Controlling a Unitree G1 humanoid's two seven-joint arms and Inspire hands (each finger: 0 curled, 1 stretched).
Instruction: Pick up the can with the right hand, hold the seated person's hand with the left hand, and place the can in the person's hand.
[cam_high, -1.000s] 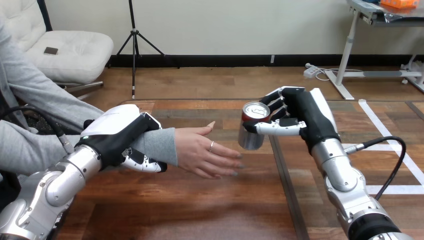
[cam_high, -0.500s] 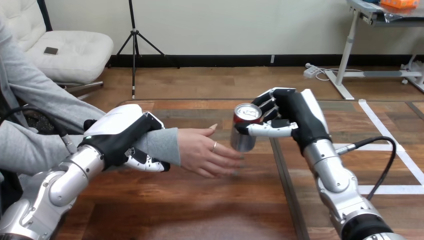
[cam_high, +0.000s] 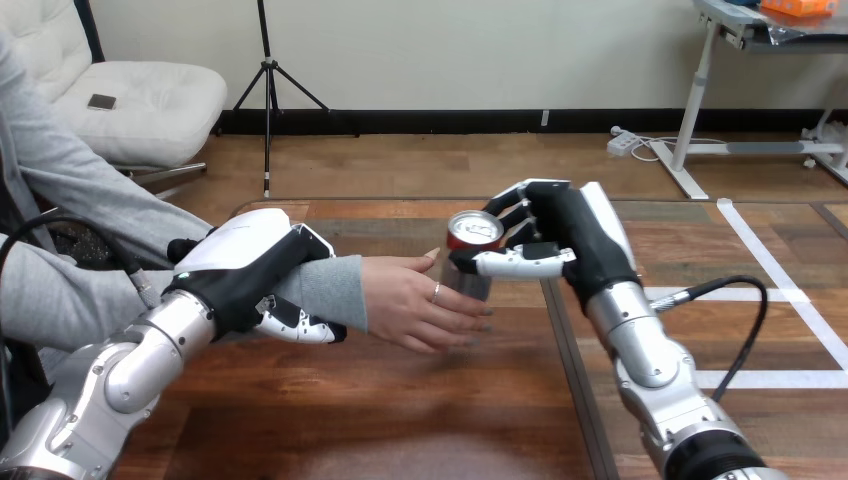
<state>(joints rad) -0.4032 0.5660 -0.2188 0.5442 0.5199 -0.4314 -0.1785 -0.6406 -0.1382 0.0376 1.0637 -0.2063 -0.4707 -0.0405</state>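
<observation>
Silver with a red band under its rim, the upright drink can (cam_high: 474, 230) is clamped in the robot's right hand (cam_high: 582, 240) – thumb across the near side, fingers curled round the far side. The can is held above the brown wooden table (cam_high: 400, 420), its lower end right at the fingers of the person's hand (cam_high: 415, 300), which reaches in from the view's left, open with the palm turned away from the camera. Whether the can's base already rests on those fingers cannot be told (the fingers hide its bottom edge). The robot's left hand (cam_high: 240, 265) lies over the person's grey-sleeved wrist (cam_high: 325, 285), just behind the cuff – its fingers (cam_high: 300, 325) curl under the sleeve and grip it.
</observation>
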